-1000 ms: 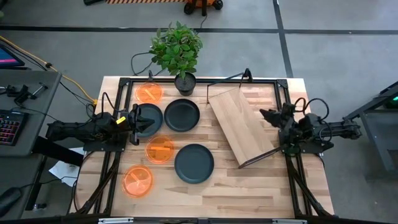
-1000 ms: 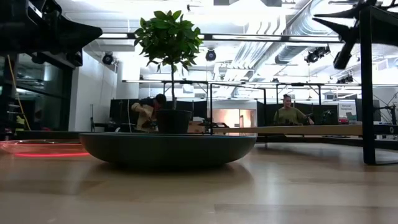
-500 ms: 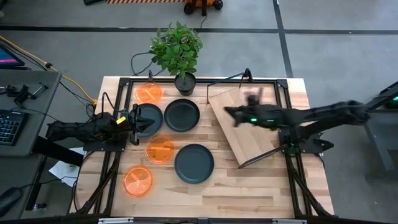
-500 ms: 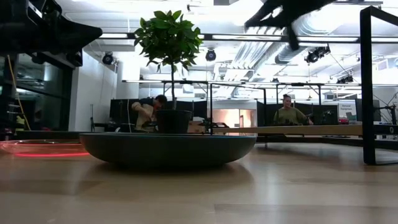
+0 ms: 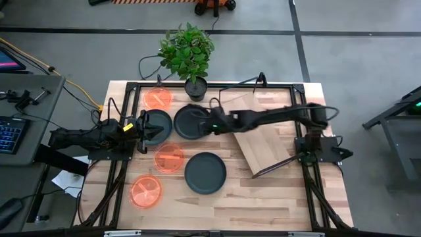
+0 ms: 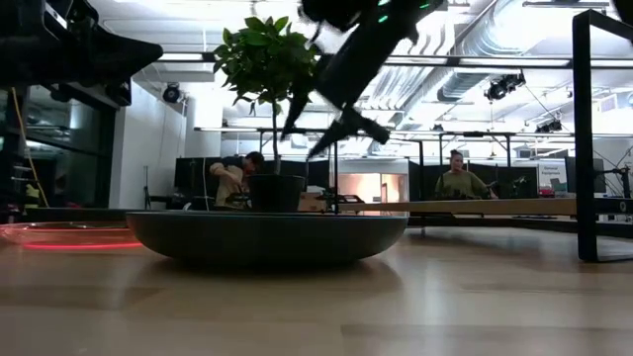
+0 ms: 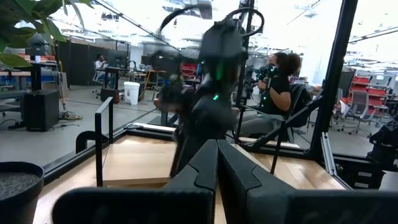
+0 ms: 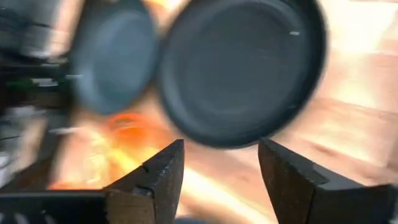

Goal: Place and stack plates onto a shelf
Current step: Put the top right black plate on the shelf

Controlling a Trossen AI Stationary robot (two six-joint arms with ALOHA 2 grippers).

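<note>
Plates lie spread over the left half of the planked tabletop (image 5: 276,197): a dark grey plate (image 5: 191,122) sits right beneath the right gripper (image 5: 205,125), which hangs above its shelf-side edge with its two fingers (image 8: 163,168) spread wide and nothing between them. In the right wrist view that plate (image 8: 239,68) fills the space just beyond the open fingers, with a second grey plate (image 8: 112,53) beside it. This second grey plate (image 5: 156,126) lies on the far side of the first from the right gripper, and it is partly covered by the left gripper (image 5: 142,127), whose fingers are pressed together in the left wrist view. A third grey plate (image 5: 205,172) lies toward the table's front edge from the right gripper, apart from the others. Three orange plates are scattered around: one (image 5: 169,158) just beside the third grey plate, one (image 5: 146,191) near the front left corner, one (image 5: 158,99) at the back beside the plant pot (image 5: 196,87). The shelf (image 5: 260,135), a light wooden board set at a slant, stands behind the right gripper under the outstretched right arm, and carries no plate.
</note>
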